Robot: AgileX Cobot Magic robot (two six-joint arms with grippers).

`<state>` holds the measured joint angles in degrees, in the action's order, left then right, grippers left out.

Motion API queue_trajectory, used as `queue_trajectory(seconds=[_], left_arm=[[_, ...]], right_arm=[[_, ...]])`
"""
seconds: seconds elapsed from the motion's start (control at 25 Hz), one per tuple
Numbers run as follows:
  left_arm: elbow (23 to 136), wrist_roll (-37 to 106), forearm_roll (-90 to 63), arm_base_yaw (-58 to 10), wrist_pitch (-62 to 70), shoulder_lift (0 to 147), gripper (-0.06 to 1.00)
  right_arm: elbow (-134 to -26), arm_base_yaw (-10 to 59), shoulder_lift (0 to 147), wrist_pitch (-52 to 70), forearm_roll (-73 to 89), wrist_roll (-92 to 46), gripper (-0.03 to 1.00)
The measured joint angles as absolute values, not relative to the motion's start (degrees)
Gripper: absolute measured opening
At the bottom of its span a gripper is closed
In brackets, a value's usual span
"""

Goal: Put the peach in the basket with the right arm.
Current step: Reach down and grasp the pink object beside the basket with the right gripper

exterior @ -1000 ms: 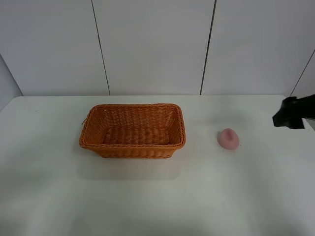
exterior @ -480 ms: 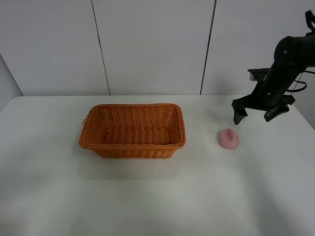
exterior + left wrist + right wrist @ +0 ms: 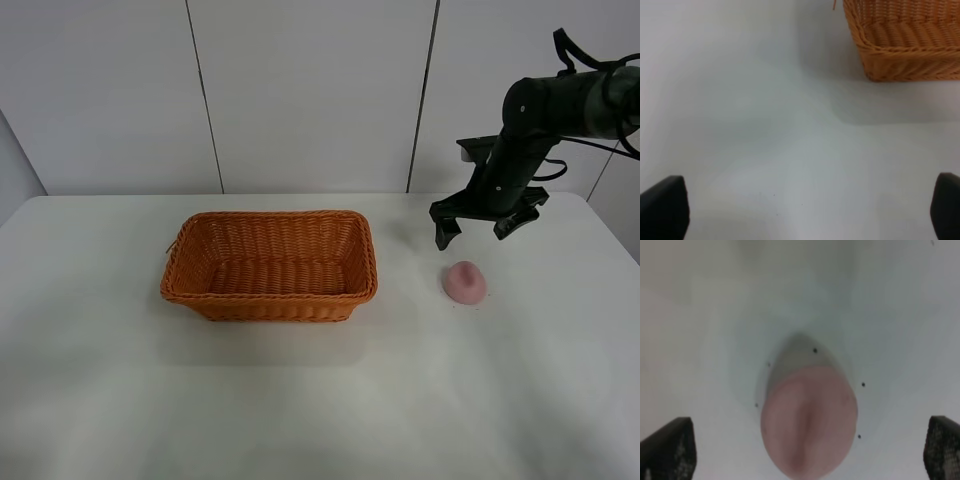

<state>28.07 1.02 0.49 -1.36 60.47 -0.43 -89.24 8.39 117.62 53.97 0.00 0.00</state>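
The left gripper [image 3: 800,212] hangs over the table [image 3: 320,400] near a corner of the basket [image 3: 268,298], fingers wide apart. The basket stands left of centre. The peach [image 3: 464,282] lies on the table well to its right. The right gripper [image 3: 472,233] hovers above the peach, fingers spread wide, not touching it.
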Motion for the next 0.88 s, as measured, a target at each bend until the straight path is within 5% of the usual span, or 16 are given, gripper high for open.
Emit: queue_trajectory(seconds=[0.88], left_arm=[[28.1,1.0,0.5,-1.4,60.5,-0.4,0.99]], right_arm=[[-89.3,8.4,128.2,52.7,-0.5,2.5,0.7]])
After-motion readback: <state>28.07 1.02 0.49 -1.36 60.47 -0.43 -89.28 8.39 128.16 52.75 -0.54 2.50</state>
